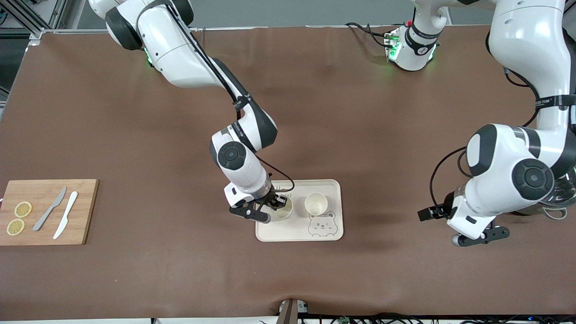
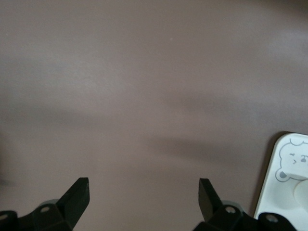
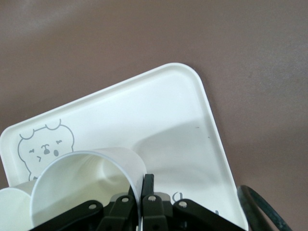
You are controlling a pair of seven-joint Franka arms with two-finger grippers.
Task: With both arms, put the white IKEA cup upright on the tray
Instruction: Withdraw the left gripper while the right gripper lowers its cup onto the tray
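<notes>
- Tray [image 1: 330, 188]: cream, rounded corners, bear-face drawing; it is lying flat on the brown counter [image 1: 135, 135], near the counter's middle, serving as the landing place for the cups.
- White cup in hand [image 1: 283, 209]: it is sitting upright on the tray, at the tray's end toward the right arm. Its rim is opening upward.
- Right claw [image 1: 273, 208]: it is pinching the wall of this cup, one finger inside and one outside, as the right wrist view shows [image 3: 139, 192]. A wall pinch like this is likely keeping the cup upright while it settles; release appears to be the step in hand.
- Second white cup [image 1: 316, 203]: it is standing upright on the tray just beside the first, above the bear drawing, apart from any claw.
- Left claw [image 1: 479, 238]: it is hanging spread wide and empty over bare counter toward the left arm's end, the arm drawing away from the tray.
- Wooden cutting board [image 1: 81, 211]: it is lying toward the right arm's end, well apart from the tray, carrying two lemon slices [image 1: 19, 218], a grey knife [image 1: 49, 209] and a white knife [image 1: 65, 215]; none is in use.
</notes>
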